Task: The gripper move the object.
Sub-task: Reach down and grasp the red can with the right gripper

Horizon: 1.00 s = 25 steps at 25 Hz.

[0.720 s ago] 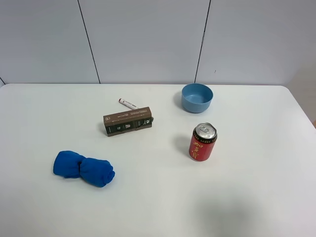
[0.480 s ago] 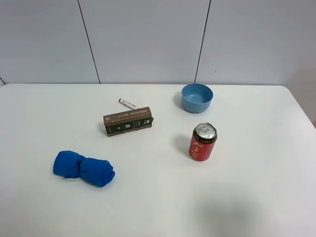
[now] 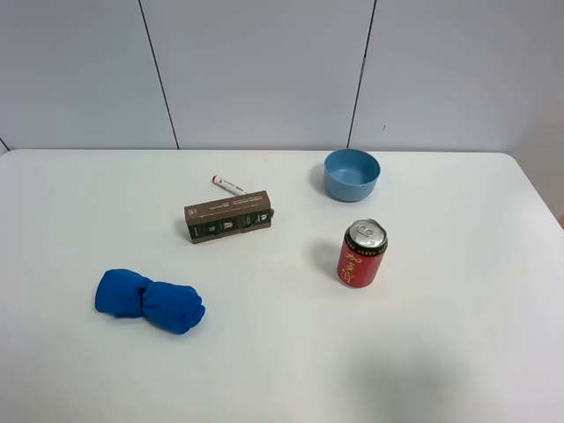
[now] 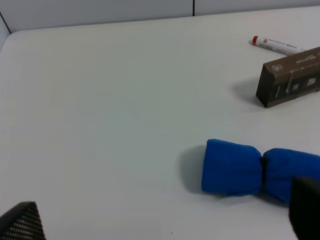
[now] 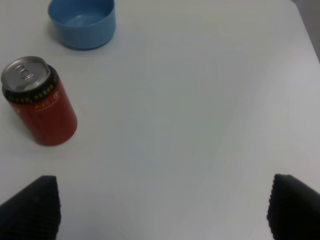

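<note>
We see the can (image 3: 363, 254) standing upright on the table (image 3: 476, 352), right of centre. It is in front of the bowl (image 3: 352, 174) and apart from it; the bowl is empty. The right pincer (image 5: 162, 212) has its fingers spread wide and holds nothing. The can lies ahead of it, off the line of the gap, beyond one finger. We judge the right arm the nearer. The left pincer (image 4: 164, 220) is likewise spread and empty, near the blue cloth (image 4: 260, 167).
</note>
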Available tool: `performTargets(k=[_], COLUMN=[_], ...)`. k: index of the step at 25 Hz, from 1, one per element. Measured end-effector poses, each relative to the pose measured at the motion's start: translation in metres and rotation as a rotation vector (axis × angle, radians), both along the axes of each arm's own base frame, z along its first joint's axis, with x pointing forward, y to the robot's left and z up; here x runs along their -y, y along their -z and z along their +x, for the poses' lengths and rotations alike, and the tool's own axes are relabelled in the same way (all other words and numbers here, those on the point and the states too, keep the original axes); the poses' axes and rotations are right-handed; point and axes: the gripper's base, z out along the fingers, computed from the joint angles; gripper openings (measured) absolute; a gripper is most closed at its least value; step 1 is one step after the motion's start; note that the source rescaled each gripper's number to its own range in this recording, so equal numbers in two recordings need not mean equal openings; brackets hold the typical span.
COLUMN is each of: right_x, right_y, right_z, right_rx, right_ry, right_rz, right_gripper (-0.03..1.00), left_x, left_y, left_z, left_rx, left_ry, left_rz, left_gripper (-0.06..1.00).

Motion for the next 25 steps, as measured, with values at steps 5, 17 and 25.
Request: performTargets(k=[5, 17, 25], right_x=[0.000, 0.000, 0.002], right_y=[0.000, -0.007, -0.087], right_z=[0.000, 0.010, 0.050], right_rx=[0.000, -0.059, -0.125], right_ry=[0.000, 0.016, 0.013], right_rz=[0.000, 0.054, 0.055], right_gripper=[0.55, 0.55, 0.55], left_x=[0.000, 0.000, 0.000], left_y=[0.000, 0.000, 0.000], left_z=[0.000, 0.000, 0.000], left_rx=[0.000, 0.000, 0.000], left_ry=[0.000, 0.000, 0.000], left_rz=[0.000, 0.000, 0.000], left_gripper=[1.00, 1.00, 1.00])
